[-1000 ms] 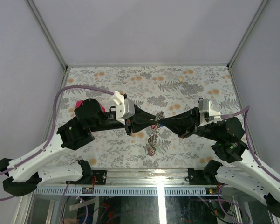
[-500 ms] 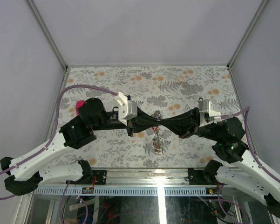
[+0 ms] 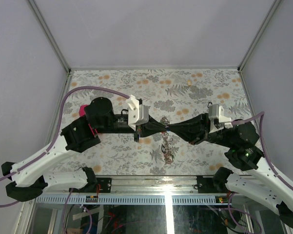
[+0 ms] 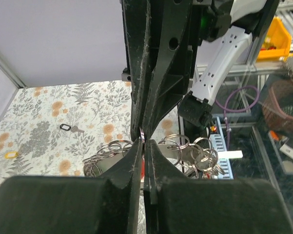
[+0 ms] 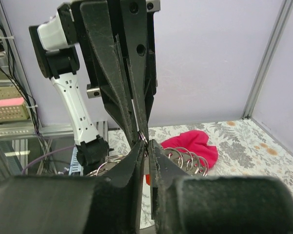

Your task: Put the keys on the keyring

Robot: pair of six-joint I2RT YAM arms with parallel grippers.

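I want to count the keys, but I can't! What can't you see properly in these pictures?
- Keys: top view, a tangled bunch too small to count; in the wrist views the fingers cover most of it.
- Magenta cloth: top view, mostly under the left arm.
- Small ring: between both grippers' tips; whether the right gripper really pinches it is unclear.

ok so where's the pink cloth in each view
Top external: pink cloth peeks out at the left, mostly hidden by the left arm.
Left wrist: not in it.
Right wrist: lower centre-right, lying behind the key bunch.
Shared landmark: the key bunch, seen in all three views.
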